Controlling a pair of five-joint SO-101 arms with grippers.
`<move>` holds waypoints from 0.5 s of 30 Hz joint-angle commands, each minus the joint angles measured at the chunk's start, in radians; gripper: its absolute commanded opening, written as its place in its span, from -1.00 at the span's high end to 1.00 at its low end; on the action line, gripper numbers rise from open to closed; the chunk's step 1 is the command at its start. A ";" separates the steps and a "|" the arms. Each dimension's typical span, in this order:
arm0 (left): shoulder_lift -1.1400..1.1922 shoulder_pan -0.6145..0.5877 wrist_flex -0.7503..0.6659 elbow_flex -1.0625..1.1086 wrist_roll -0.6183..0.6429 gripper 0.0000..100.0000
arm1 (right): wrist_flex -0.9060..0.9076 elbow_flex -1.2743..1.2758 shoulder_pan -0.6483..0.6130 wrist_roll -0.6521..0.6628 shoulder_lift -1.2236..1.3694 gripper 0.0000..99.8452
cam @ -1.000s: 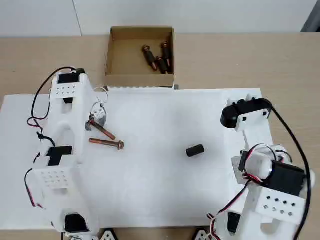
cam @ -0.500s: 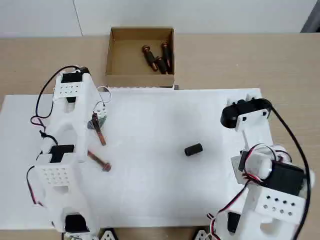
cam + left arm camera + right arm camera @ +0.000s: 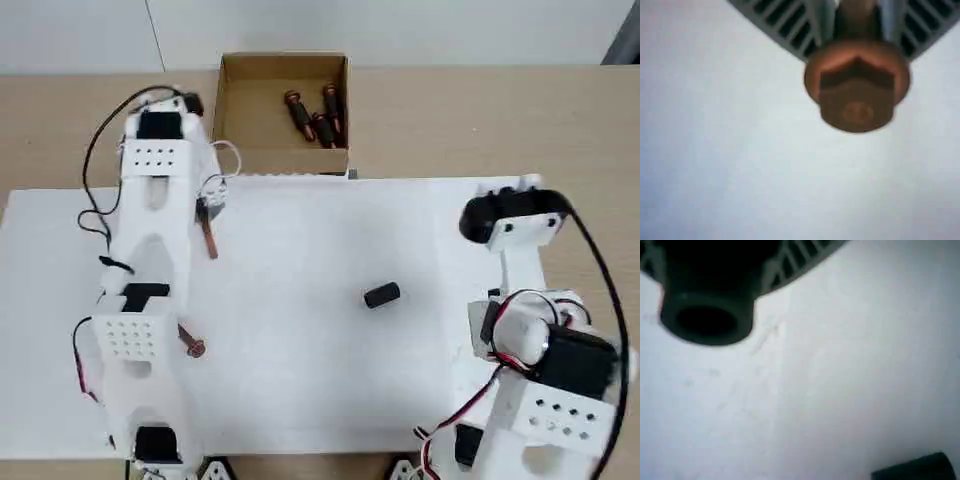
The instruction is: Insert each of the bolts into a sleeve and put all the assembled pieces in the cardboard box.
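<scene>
Left fingers clamp the held bolt, head towards the white surface; a loose bolt lies beside that arm; the cardboard box contains assembled pieces; a loose sleeve lies mid-surface; right fingers grip the held sleeve.
</scene>
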 commanded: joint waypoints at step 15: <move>-0.350 0.255 0.029 -0.176 -0.075 0.99 | -0.061 -0.063 -0.015 -0.230 -0.151 0.99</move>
